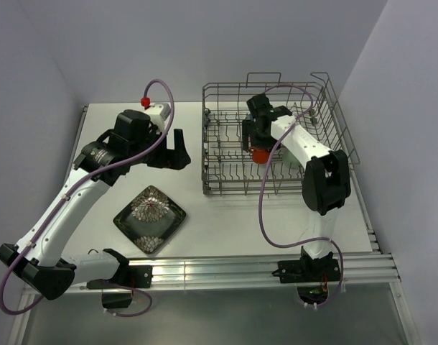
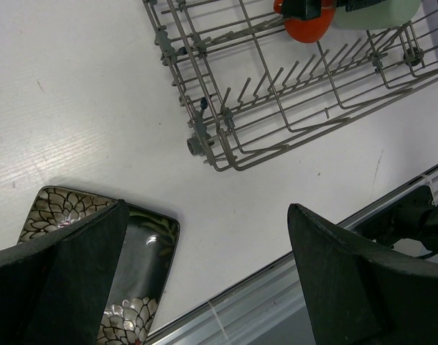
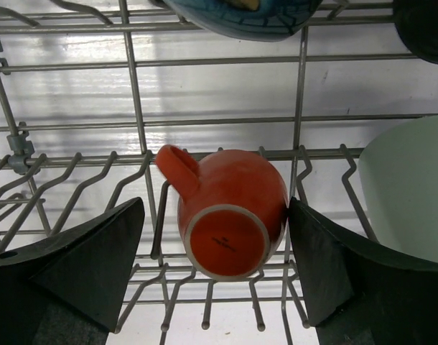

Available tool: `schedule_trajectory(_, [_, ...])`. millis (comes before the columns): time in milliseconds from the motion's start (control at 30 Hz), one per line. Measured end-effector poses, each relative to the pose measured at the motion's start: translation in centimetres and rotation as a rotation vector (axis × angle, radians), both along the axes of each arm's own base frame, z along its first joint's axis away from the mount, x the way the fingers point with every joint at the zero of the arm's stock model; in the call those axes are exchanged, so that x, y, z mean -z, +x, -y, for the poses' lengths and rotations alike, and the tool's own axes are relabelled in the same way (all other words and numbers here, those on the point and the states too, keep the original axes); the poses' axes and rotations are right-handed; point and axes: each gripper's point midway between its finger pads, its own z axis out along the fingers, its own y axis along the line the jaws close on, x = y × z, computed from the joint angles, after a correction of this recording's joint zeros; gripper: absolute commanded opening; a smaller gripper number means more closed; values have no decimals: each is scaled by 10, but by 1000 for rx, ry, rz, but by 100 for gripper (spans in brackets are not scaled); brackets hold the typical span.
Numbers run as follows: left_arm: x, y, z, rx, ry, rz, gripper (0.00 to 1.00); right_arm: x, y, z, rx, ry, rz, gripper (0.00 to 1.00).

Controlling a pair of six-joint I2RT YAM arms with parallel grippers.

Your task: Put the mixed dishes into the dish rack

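Note:
The dark square plate with the silvery leaf pattern (image 1: 149, 219) lies flat on the table, left of the grey wire dish rack (image 1: 226, 192). My left gripper (image 1: 174, 151) is open and empty above the table; in its wrist view (image 2: 204, 280) the plate (image 2: 143, 244) lies under its left finger. My right gripper (image 1: 260, 147) is inside the rack, open, with the small orange cup (image 3: 230, 208) upside down on the tines between its fingers. The right finger (image 3: 327, 266) is at the cup's side, the left one stands apart. The pale green cup (image 3: 409, 187) sits just right. The dark bowl (image 3: 240, 14) is behind.
The rack (image 2: 276, 108) has rows of upright tines and raised wire handles at the back (image 1: 266, 75). A dark rounded dish (image 3: 423, 18) shows behind the pale green cup. A metal rail (image 1: 226, 269) runs along the table's near edge. Walls close in on both sides.

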Motion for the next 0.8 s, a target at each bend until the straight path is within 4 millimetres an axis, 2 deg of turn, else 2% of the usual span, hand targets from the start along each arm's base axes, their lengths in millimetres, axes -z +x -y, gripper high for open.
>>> schedule_trajectory(300, [6, -1, 0, 3, 6, -15, 99, -2, -2, 3, 5, -6, 7, 89])
schedule_trajectory(467, [12, 0, -3, -18, 16, -25, 99, -14, -2, 3, 8, -3, 39, 89])
schedule_trajectory(667, [22, 3, -13, -83, 37, -53, 99, -34, 1, 8, 25, -16, 97, 89])
schedule_trajectory(800, [38, 6, -32, -181, 84, -96, 99, -42, 1, 10, 29, -17, 116, 89])
